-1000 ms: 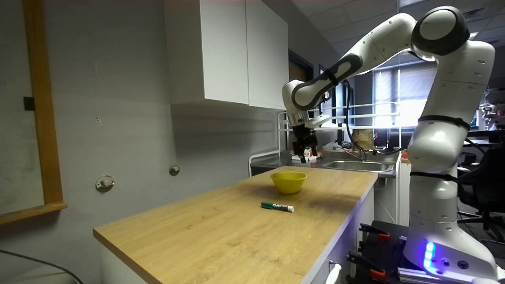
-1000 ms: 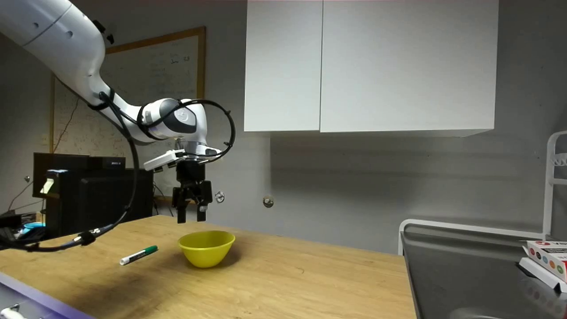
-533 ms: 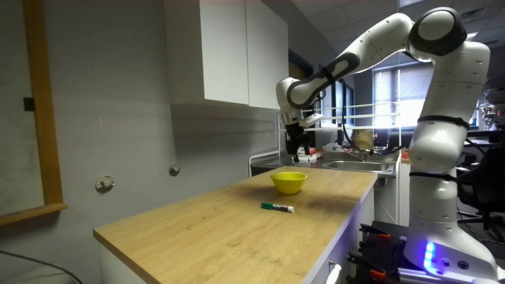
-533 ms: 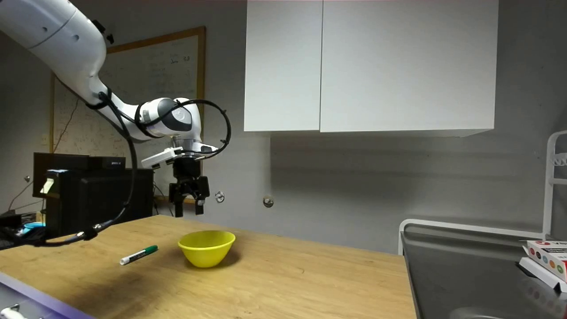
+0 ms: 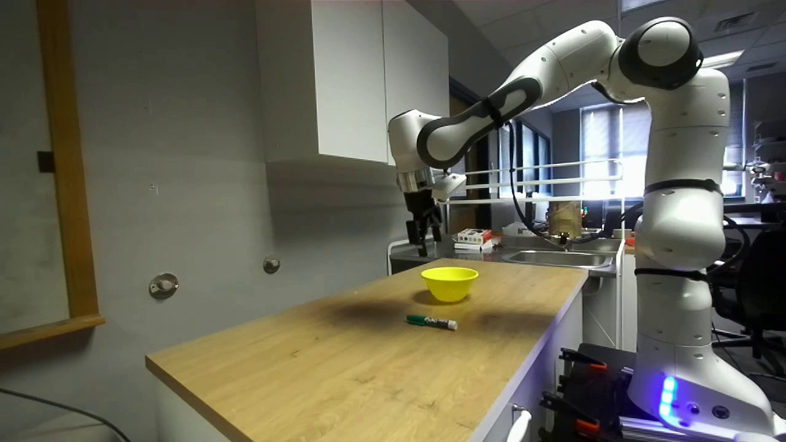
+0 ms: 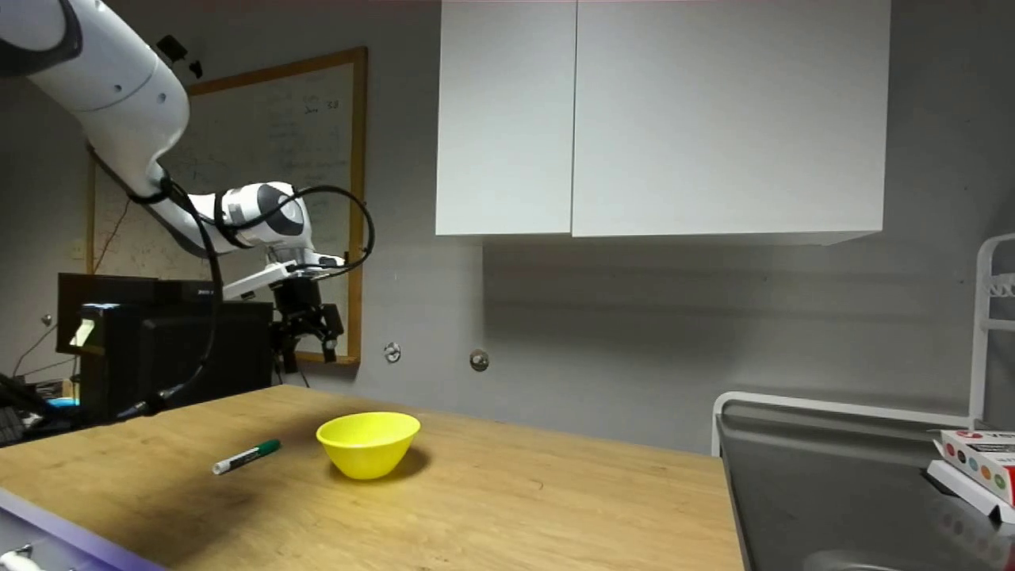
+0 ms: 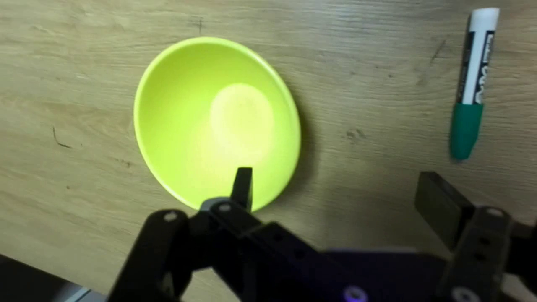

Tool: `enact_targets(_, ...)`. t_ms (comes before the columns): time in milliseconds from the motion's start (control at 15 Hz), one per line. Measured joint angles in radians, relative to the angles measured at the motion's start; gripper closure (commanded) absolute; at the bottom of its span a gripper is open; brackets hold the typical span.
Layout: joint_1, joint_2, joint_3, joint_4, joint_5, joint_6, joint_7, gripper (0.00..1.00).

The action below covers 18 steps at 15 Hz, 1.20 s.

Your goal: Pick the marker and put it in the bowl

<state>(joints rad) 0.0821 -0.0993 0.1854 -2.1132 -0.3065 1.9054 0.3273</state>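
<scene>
The marker, green-capped with a white and black body, lies flat on the wooden counter in both exterior views (image 5: pixel 431 322) (image 6: pixel 247 457). It also shows at the right of the wrist view (image 7: pixel 474 84). The yellow bowl stands upright beside it in both exterior views (image 5: pixel 449 284) (image 6: pixel 368 446) and fills the left middle of the wrist view (image 7: pixel 180 126). It looks empty. My gripper (image 7: pixel 337 180) is open, its fingers wide apart with nothing between them. In both exterior views the gripper (image 5: pixel 430 244) (image 6: pixel 309 361) hangs above the counter, apart from bowl and marker.
The wooden counter (image 5: pixel 344 362) runs along a grey wall. A white cabinet (image 5: pixel 350 80) hangs above on that wall. A small box (image 5: pixel 473 237) and a sink (image 5: pixel 552 259) are beyond the counter's far end. Dark monitors (image 6: pixel 198 341) stand behind the arm.
The arm and gripper have moved left in both exterior views, away from above the bowl. The gripper stays open. The bowl and marker have not moved.
</scene>
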Motion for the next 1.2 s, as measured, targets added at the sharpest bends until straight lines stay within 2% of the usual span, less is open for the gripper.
enact_targets(267,0.046,0.102,0.005,0.07,0.036,0.026,-0.067,0.0)
enact_targets(600,0.044,0.204,-0.011,0.102,0.162,0.072,-0.23,0.0)
enact_targets(867,0.039,0.235,-0.03,0.084,0.235,0.073,-0.321,0.0)
enact_targets(1200,0.037,0.233,-0.048,0.02,0.25,0.073,-0.337,0.0)
